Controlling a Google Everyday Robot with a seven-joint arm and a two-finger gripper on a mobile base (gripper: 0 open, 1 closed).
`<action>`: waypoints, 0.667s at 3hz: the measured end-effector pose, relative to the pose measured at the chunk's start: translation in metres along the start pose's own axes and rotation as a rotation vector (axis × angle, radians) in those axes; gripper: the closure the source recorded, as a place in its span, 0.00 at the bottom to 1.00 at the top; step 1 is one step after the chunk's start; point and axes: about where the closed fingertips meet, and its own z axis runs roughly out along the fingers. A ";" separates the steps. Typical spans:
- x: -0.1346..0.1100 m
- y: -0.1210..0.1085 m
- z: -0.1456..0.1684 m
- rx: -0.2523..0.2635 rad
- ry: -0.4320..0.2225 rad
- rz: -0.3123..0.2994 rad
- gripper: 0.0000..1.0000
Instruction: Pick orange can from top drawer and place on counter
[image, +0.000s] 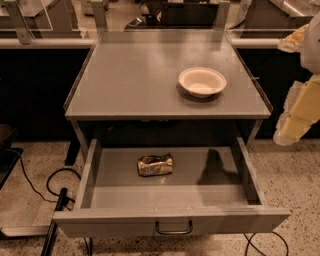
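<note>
The orange can (155, 165), a crumpled golden-brown metallic can, lies on its side on the floor of the open top drawer (120, 192), left of the middle. The drawer is pulled fully out, its dark looped handle (173, 228) at the front. The grey counter (135, 80) is the cabinet top above it. My gripper (294, 122), pale yellow, hangs at the right edge of the view, beside the cabinet's right side, level with the counter's front edge and well away from the can. It holds nothing that I can see.
A cream-white bowl (202, 81) stands on the right part of the counter. Black cables (55, 187) and a dark pole lie on the speckled floor at the left. Rails and other furniture run behind the cabinet.
</note>
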 end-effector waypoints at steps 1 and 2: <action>0.000 0.000 0.000 0.000 0.000 0.000 0.00; -0.013 0.009 0.017 -0.018 -0.050 -0.003 0.00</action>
